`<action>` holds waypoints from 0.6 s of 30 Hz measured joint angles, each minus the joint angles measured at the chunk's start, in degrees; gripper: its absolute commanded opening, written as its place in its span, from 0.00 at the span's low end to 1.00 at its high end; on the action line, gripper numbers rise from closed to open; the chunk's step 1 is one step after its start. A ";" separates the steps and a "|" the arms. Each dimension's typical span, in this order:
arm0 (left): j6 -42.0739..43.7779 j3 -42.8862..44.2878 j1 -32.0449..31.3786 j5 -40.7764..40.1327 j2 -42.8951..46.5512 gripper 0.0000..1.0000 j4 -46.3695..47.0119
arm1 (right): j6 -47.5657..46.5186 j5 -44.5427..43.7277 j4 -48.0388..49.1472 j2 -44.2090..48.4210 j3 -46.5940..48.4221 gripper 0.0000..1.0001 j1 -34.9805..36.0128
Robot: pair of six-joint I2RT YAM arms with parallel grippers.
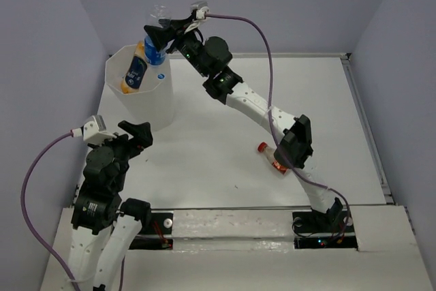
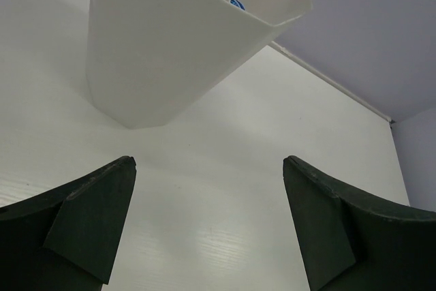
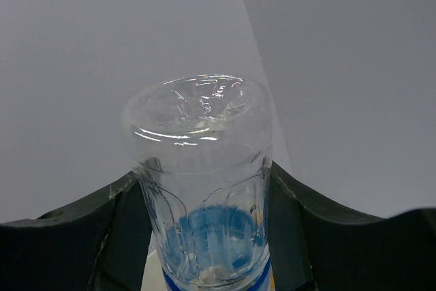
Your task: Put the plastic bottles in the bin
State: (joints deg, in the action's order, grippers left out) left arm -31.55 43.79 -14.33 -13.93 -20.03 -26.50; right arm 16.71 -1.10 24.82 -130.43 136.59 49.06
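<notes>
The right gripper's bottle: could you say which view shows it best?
The right wrist view: the bottle is large and central. The top external view shows it small by the bin; the left wrist view doesn't clearly show it.

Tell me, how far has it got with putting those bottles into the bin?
Done: one orange bottle lies in the bin. In hand: the right gripper holds a blue-labelled bottle above the bin, not yet dropped. Left: a red-capped bottle lies on the table. The left gripper is open and empty.
</notes>
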 measured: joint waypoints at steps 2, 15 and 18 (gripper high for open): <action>-0.02 -0.59 -0.70 -0.24 0.35 0.99 -0.07 | -0.59 0.02 -0.13 -2.62 2.71 0.22 0.22; 0.04 -1.16 -1.36 0.00 1.31 0.99 0.52 | -3.85 3.04 -3.78 -6.40 -0.48 0.90 0.55; 0.15 -1.18 -1.36 0.26 1.38 0.99 0.59 | -4.92 3.32 -5.27 -6.34 -0.24 0.97 0.63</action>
State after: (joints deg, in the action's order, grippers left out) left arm -31.40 42.61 -15.68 -13.67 -18.65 -25.91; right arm 11.79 2.22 19.55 -136.77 136.35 49.69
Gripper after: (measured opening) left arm 0.989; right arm 0.914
